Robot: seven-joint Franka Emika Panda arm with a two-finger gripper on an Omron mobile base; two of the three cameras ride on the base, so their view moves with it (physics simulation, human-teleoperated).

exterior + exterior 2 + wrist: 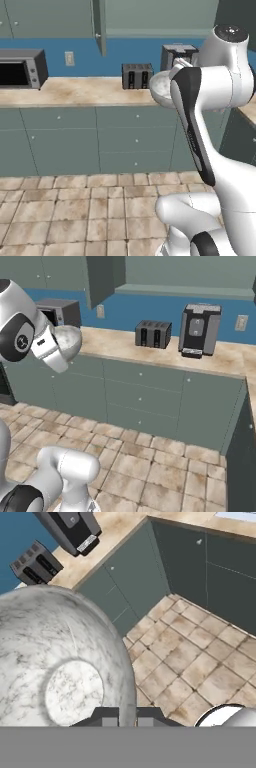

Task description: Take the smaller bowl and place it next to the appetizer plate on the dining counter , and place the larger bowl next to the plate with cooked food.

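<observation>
Marbled and close, the smaller bowl (60, 662) fills the hand view from 9 to 6 o'clock — the gripper (127, 718) is clamped on its rim, carrying it above the floor (200, 662), presumably toward the dining counter; toaster (37, 564) at 11 o'clock.

Toaster (153, 334) on counter (120, 346), left of coffee machine (199, 329)
</observation>
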